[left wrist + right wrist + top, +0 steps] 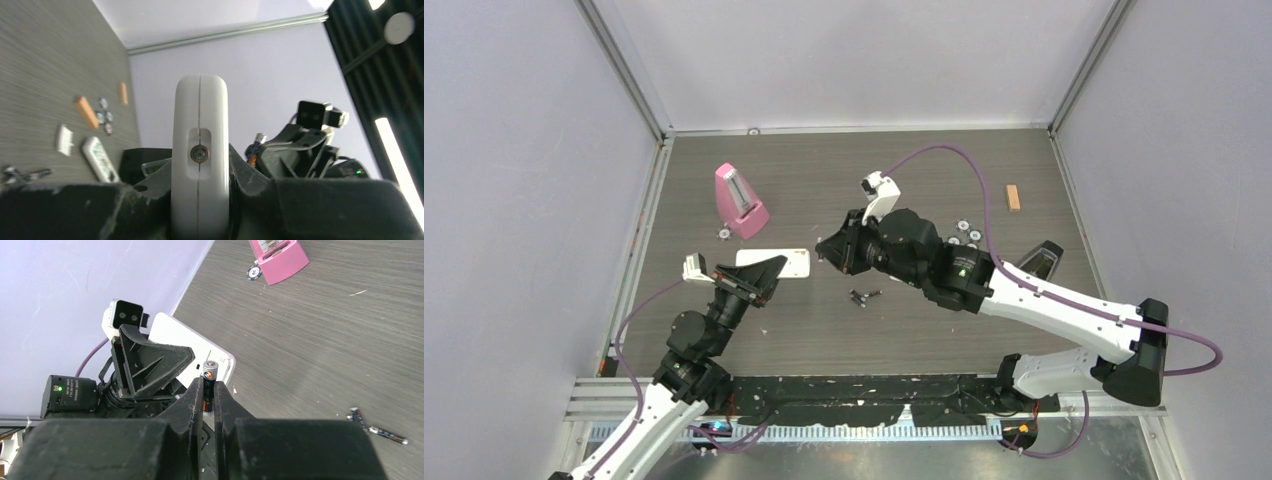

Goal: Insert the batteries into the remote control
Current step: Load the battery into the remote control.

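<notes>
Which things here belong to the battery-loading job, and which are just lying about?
Job: remote control, held battery, loose batteries.
Lying about: pink metronome, coin discs, wooden block, second remote.

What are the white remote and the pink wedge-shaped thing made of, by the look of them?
The remote control: smooth, faintly glossy white plastic, judging by its moulded seam and screw recess. The pink wedge: probably matte plastic, evenly coloured.
</notes>
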Robot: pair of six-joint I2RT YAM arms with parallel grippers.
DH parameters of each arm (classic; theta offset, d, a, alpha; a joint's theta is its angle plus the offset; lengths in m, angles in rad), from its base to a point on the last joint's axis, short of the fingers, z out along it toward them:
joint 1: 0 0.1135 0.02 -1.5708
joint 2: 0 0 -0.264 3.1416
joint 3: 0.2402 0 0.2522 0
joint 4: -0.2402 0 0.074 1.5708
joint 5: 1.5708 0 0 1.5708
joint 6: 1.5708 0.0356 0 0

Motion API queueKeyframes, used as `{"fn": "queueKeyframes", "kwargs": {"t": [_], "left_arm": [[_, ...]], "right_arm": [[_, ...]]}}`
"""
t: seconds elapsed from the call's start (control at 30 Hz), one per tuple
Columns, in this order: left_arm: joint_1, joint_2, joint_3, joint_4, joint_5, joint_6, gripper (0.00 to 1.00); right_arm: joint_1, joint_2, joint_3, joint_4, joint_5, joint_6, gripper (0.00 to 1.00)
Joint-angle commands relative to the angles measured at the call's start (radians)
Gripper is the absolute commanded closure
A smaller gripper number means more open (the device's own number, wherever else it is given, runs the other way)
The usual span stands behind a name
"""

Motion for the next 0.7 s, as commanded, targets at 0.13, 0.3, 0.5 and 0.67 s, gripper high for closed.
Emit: {"fn": "queueKeyframes", "kwargs": {"t": [0.13,0.3,0.5,0.67], "left_arm": [[0.005,0.015,-0.047,0.214,0.027,-0.174,1.0],[0.004,0.009,-0.05,0.222,0.012,-0.171,1.0],[0.005,0.024,-0.059,0.259,0.01,-0.171,1.0],[0.005,0.031,-0.075,0.313,-0.007,-0.156,1.0]], "right_arm": [[0.09,0.062,0.091,0.104,0.198,0.02,0.92],[0.124,0.112,0.149,0.076,0.266,0.002,0.92],[0.168,0.17,0.201,0.038,0.351,-0.014,0.92],[0.213,0.218,0.258,-0.041,0.467,-0.033,0.91]]}}
